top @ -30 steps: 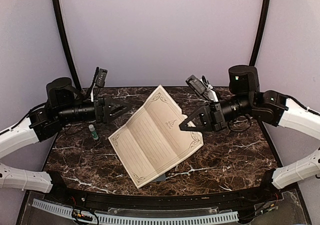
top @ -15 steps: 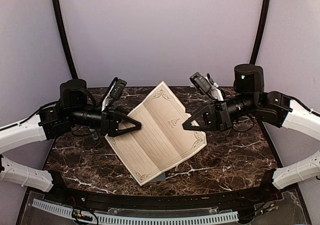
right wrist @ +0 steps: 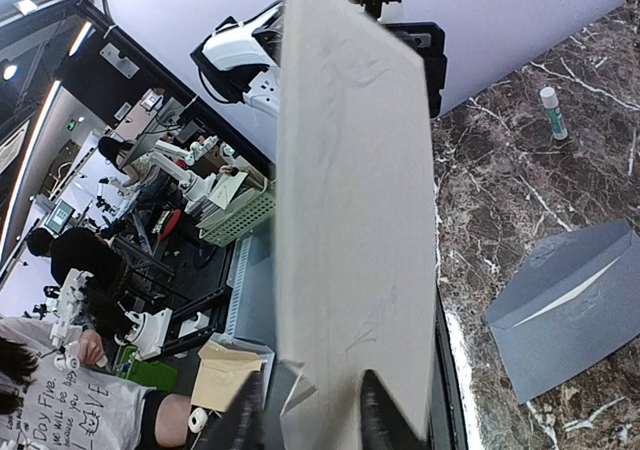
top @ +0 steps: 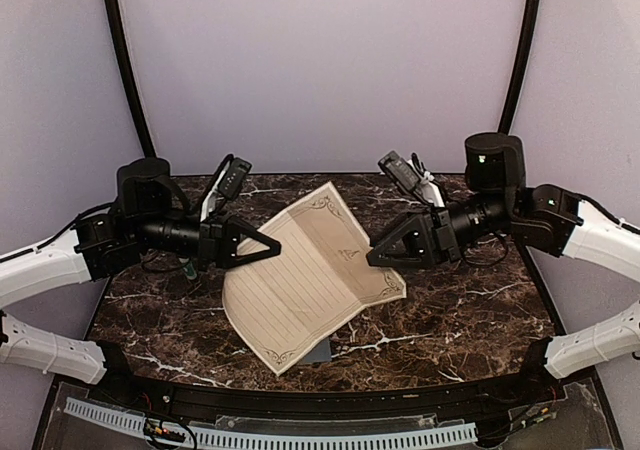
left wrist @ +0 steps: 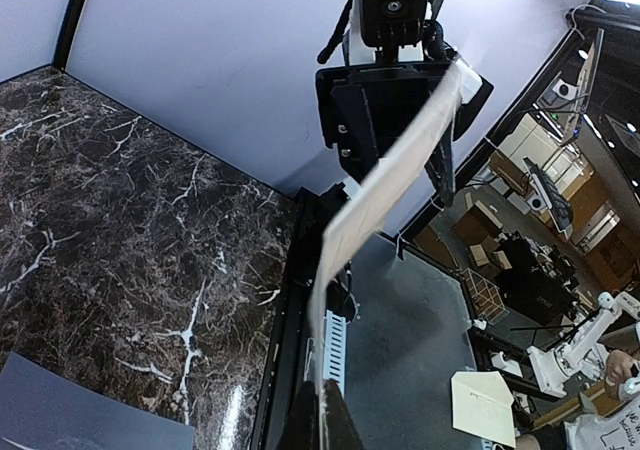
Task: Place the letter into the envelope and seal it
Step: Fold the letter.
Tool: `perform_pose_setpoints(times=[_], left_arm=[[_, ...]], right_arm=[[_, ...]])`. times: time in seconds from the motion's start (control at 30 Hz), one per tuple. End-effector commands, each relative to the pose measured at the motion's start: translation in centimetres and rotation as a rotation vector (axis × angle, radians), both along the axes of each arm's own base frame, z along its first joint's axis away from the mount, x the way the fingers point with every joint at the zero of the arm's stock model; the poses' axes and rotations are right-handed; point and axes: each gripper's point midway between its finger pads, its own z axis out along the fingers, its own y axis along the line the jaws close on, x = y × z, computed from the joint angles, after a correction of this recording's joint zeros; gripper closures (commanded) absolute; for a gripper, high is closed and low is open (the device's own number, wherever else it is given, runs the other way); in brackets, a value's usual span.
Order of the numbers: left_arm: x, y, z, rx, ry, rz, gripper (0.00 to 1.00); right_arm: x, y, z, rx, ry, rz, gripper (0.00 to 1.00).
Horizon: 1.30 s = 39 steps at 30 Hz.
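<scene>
The cream letter (top: pixel 305 275) hangs tilted in the air over the marble table (top: pixel 470 310), between my two grippers. My left gripper (top: pixel 276 251) is shut on the sheet's left edge. In the left wrist view the jaws (left wrist: pixel 325 415) pinch the paper, and the letter (left wrist: pixel 390 175) runs edge-on away from them. My right gripper (top: pixel 371 259) is at the letter's right edge. Its fingers (right wrist: pixel 385 425) stand apart, with the letter (right wrist: pixel 350 220) between them. The grey-blue envelope (right wrist: pixel 570 310) lies flat on the table under the sheet, and only one corner of the envelope (top: pixel 320 353) shows from above.
A glue stick (right wrist: pixel 550 110) stands on the table by the left arm, partly hidden in the top view. The table's black front edge (top: pixel 320 395) runs just beyond the letter's lower corner. Black frame poles (top: pixel 125 70) rise at the back corners.
My left arm came in and its jaws shut on the letter's left edge. The right jaws have parted slightly. The sheet has sagged flatter and lower.
</scene>
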Motion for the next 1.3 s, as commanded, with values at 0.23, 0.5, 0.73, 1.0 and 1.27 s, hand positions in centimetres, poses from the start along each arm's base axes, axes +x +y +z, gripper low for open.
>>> perform_pose_setpoints(times=[0.23,0.5,0.73,1.0,1.27], left_arm=[[-1.0,0.9,0.6,-0.048,-0.002,0.003,1.00],[-1.3,1.0,0.9,-0.062,0.007,-0.009,1.00],[-1.3,0.8,1.2,-0.073,0.015,-0.021,1.00],[-0.8,0.3,1.2,-0.074,0.023,-0.013,1.00],[-0.9,-0.3,1.3,-0.067,0.031,-0.051,1.00]], right_arm=[[4.1,-2.1,2.7,0.100,-0.117,-0.282,0.15],[10.6,-5.2,0.4,0.073,-0.048,-0.640,0.09],[11.1,-3.0,-5.4,-0.150,-0.005,-0.567,0.11],[4.1,1.5,-3.1,-0.015,-0.026,-0.213,0.10],[3.3,1.9,-1.7,0.046,-0.025,-0.184,0.10]])
